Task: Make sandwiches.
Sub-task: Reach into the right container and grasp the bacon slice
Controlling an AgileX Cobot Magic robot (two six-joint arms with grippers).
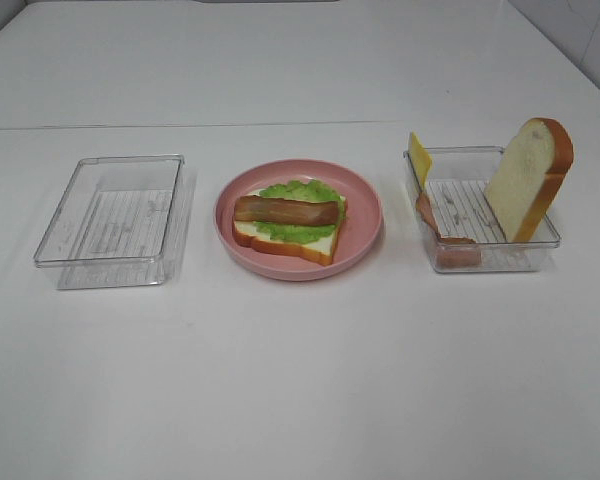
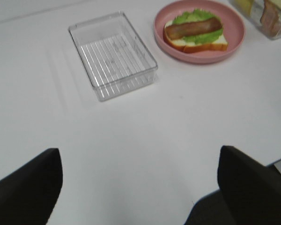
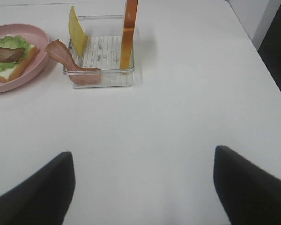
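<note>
Sandwich (image 1: 288,222) sits half made on the pink plate (image 1: 368,232) in the middle of the white table (image 1: 300,380) when you look from up high. It has white bread at the bottom, green lettuce (image 1: 302,190) on that, and a brown bacon strip (image 1: 285,211) on top. The left tray (image 1: 52,248) lies on the left claw's side of the plate, and the right tray (image 1: 502,243) lies on the right claw's side. In the right tray a loose bread slice (image 1: 528,180) stands up and leans on a wall. A yellow cheese slice (image 1: 419,158) stands in a corner, and a loose bacon strip (image 1: 438,228) droops over the edge nearest the plate. From the left wrist, the left claw (image 2: 138,151) is spread wide, with nothing between its dark fingers (image 2: 33,187). The left tray (image 2: 126,84) is out in front of it, and the sandwich (image 2: 195,33) is farther off, toward the other claw. From the right wrist, the right claw (image 3: 143,152) is spread wide too and pinches nothing. The right tray (image 3: 103,77) is well ahead of it, and the sandwich (image 3: 9,56) is off to the side, toward the left claw.
</note>
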